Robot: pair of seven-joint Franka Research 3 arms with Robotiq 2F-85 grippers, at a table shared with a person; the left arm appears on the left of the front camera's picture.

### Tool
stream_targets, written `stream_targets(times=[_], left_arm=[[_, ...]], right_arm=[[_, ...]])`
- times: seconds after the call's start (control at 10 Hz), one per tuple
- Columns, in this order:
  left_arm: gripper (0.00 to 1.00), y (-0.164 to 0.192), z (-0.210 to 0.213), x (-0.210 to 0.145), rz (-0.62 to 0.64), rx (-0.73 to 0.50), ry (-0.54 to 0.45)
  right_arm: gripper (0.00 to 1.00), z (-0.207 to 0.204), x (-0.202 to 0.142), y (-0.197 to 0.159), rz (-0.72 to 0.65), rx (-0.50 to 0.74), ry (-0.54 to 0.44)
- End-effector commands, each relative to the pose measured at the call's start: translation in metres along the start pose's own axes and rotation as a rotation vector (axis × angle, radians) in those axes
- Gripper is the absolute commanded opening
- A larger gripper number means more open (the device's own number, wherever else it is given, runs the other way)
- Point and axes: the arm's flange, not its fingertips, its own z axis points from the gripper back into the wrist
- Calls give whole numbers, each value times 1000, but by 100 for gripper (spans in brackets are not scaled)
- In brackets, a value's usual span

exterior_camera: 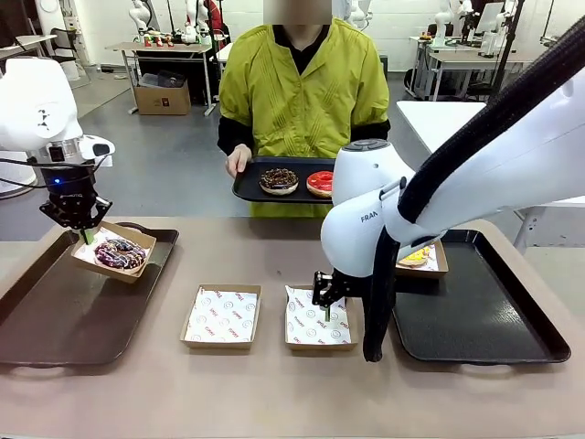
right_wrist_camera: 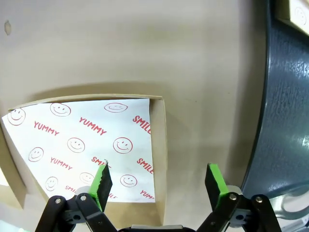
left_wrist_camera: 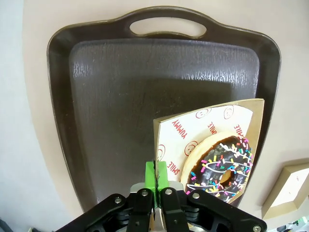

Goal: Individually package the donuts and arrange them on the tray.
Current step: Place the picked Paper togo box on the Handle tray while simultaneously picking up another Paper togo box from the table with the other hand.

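My left gripper [exterior_camera: 89,230] is shut on the rim of a cardboard box [exterior_camera: 137,267] that holds the chocolate sprinkled donut [exterior_camera: 120,253]. The box hangs tilted over the brown tray [exterior_camera: 55,320] at the left. In the left wrist view the pads [left_wrist_camera: 150,175] pinch the box's edge [left_wrist_camera: 164,145] beside that donut [left_wrist_camera: 223,166]. My right gripper [exterior_camera: 326,306] stands open low over an empty lined box [exterior_camera: 315,325]; its fingers [right_wrist_camera: 102,180] straddle that box's wall [right_wrist_camera: 159,140]. The yellow donut [exterior_camera: 418,257] lies boxed on the black tray [exterior_camera: 494,320]. The person holds a small tray [exterior_camera: 247,187] with the drizzled donut [exterior_camera: 279,180] and the red donut [exterior_camera: 320,183].
A second empty lined box [exterior_camera: 222,316] sits on the table between the brown tray and my right gripper. The brown tray's handle [left_wrist_camera: 166,26] points away from my left wrist. The black tray's edge [right_wrist_camera: 270,121] runs close beside my right fingers.
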Motion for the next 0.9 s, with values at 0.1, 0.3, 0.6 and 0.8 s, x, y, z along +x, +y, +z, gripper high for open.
stream_targets(times=[0.1,0.3,0.6,0.8], left_arm=[[1,-6,2,15,24,-25,7],[1,-10,1,20,26,-25,14],[1,-19,-8,33,26,-2,29],[1,-20,-17,41,32,2,41]], right_arm=[[100,0,-12,-4,-38,15,-84],[100,1,-14,-6,-47,19,-114],[100,0,-13,-9,-49,30,-110],[100,0,-13,-10,-47,35,-111]])
